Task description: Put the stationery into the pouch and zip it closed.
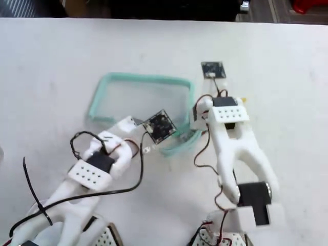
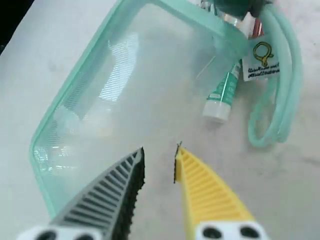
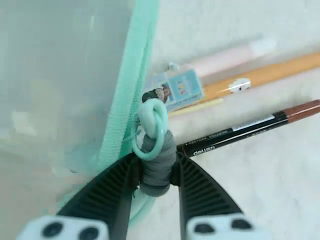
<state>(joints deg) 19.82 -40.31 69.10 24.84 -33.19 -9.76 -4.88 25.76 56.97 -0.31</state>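
Right end effector (image 3: 157, 159) clamped on grey zipper pull (image 3: 156, 177) at the edge of the pouch (image 1: 143, 78). Black pen (image 3: 250, 129) and orange pencil (image 3: 270, 75) lie on the surface (image 1: 51, 61) just beyond its tips, beside the pouch. Left end effector (image 2: 159, 152) narrowly parted, holding nothing, tips over the pouch's clear face.
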